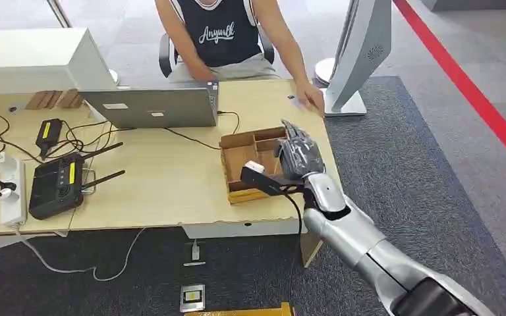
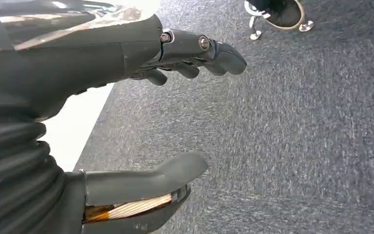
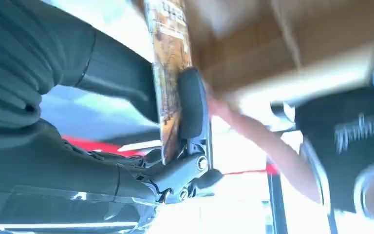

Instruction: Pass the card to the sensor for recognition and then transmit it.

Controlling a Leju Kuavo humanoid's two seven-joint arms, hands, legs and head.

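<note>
A robot's silver right arm is reaching in from the lower right over a light wooden table (image 1: 171,184). Its right hand (image 1: 301,157) is hovering above a shallow cardboard tray (image 1: 232,176) with dividers, which is sitting near the table's right edge. In the right wrist view, the right hand (image 3: 175,146) is pinching a card (image 3: 170,58) between thumb and fingers; the card is printed in orange and brown and is standing edge-on to the camera. A small black camera with a cable is sticking out from the wrist, above the tray's front edge.

The left hand (image 2: 175,107) is hanging over grey carpet, holding nothing, with fingers gently curved and the thumb well apart from them.

A person (image 1: 227,33) in a dark sleeveless top is sitting at the far side of the table, one hand (image 1: 313,97) lying flat on the tabletop near the far right corner. Just beside that hand, a white kiosk stand (image 1: 362,46) is rising from the carpet. A grey laptop (image 1: 151,106) is standing open in front of the person. On the table's left part, a black router (image 1: 56,184) with antennas, a power strip (image 1: 12,191) and tangled cables are lying.
</note>
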